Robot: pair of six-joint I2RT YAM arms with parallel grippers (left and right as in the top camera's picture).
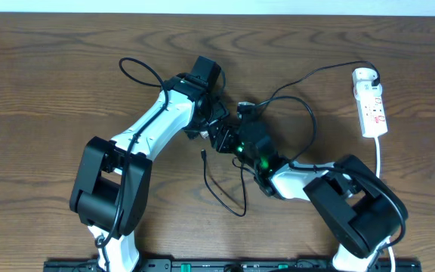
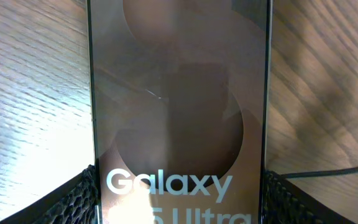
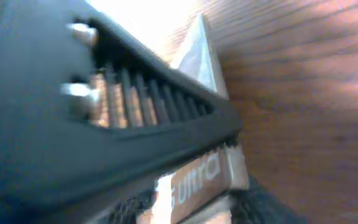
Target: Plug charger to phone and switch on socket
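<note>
The phone [image 2: 179, 93], brownish-gold with white "Galaxy" lettering, fills the left wrist view. My left gripper [image 2: 179, 202] is shut on its two long edges. In the overhead view both grippers meet at the table's middle, the left gripper [image 1: 208, 121] and the right gripper [image 1: 229, 137], and they hide the phone. In the right wrist view the phone's "Ultra" end [image 3: 201, 177] sits between my right gripper's pads [image 3: 197, 205], which close on it. The charger's plug tip [image 1: 203, 156] lies free on the table, and its thin cable [image 1: 221, 198] loops toward me. Its white adapter [image 1: 364, 75] sits in the socket [image 1: 374, 109] at the far right.
The left gripper's black finger [image 3: 135, 112] fills most of the right wrist view. The thin cable also runs past the phone in the left wrist view [image 2: 328, 173]. The socket's white cord [image 1: 379, 155] runs toward the right arm's base. The table is brown wood.
</note>
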